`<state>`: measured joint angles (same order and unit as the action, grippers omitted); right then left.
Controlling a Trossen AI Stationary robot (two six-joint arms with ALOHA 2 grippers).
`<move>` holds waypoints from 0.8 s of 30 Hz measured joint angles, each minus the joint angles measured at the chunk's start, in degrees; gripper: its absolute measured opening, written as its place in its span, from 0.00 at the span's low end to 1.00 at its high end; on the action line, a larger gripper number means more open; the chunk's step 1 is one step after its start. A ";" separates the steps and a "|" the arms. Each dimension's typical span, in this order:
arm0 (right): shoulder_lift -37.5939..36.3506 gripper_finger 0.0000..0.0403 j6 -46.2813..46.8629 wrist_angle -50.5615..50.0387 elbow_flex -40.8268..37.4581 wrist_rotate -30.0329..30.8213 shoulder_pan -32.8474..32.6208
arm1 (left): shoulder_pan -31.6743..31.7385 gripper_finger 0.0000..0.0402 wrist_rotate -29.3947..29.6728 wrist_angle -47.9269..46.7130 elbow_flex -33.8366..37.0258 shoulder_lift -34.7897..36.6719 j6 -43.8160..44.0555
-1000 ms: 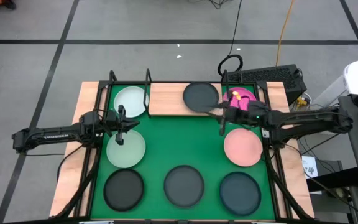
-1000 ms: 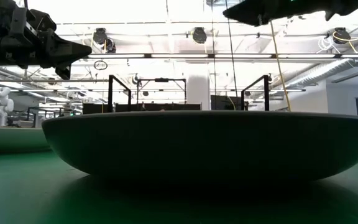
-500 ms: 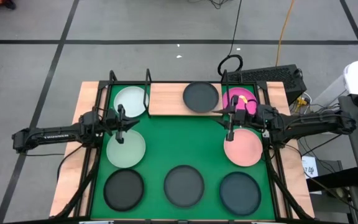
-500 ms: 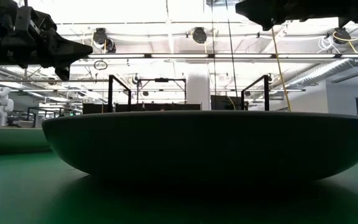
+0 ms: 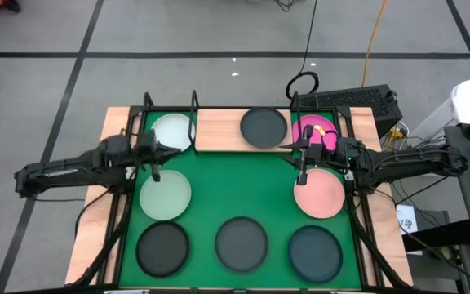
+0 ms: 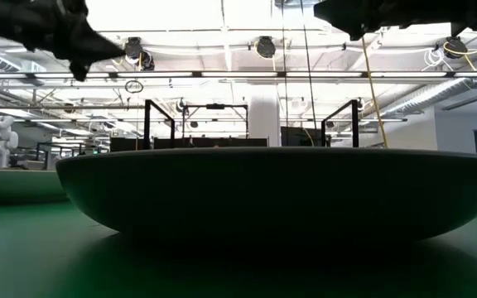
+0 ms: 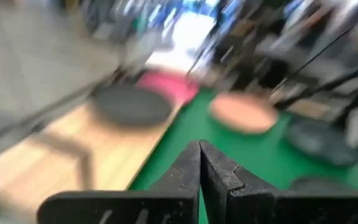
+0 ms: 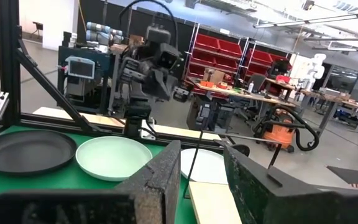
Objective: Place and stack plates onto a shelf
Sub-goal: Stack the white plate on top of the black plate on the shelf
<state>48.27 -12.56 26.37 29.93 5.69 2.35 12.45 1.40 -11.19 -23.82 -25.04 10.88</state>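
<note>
High view: the left gripper (image 5: 152,163), fingers pressed together on nothing, hangs left of centre between a white plate and a mint plate (image 5: 166,194). The right gripper (image 5: 302,161), fingers parted and empty, hovers well above the pink plates (image 5: 319,193), right of centre. The shelf (image 5: 219,129) spans the upper middle, holding one dark plate (image 5: 263,126). A shallow rim could slip from a pinch.

A green mat (image 5: 235,192) covers the table, with a yellow cable (image 5: 374,41) trailing across the grey floor (image 5: 178,41) beyond.
</note>
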 joint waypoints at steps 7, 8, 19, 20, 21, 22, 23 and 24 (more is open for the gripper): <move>0.00 0.26 -0.07 0.00 0.00 0.00 0.00 | -0.44 0.01 17.18 -26.88 -7.97 -11.01 10.20; 0.00 0.26 -0.07 0.00 0.00 0.00 0.00 | -0.44 0.01 18.53 -26.43 -7.50 -12.77 12.21; 0.02 0.26 -0.10 0.01 0.00 0.02 0.00 | -0.13 0.04 19.64 -21.22 -6.07 -34.17 14.74; 0.02 0.26 -0.11 0.03 0.00 0.02 0.00 | -0.09 0.06 19.66 -21.18 -6.07 -35.81 14.38; 0.02 0.26 -0.11 0.09 0.00 0.02 0.00 | 0.04 0.09 19.66 -21.06 -6.05 -37.41 13.65; 0.02 0.26 -0.11 0.15 0.01 0.02 0.00 | 0.26 0.11 19.68 -20.35 -6.05 -38.98 13.22; 0.02 0.26 -0.17 0.13 0.02 0.01 0.00 | 0.52 0.14 19.70 -19.85 -6.05 -40.26 12.99; 0.02 0.26 -0.32 0.13 0.00 0.02 0.00 | 0.77 0.17 19.71 -19.92 -6.05 -41.47 12.69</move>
<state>48.29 -12.88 26.50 29.94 5.72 2.35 13.22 21.11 -31.11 -29.87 -66.51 23.57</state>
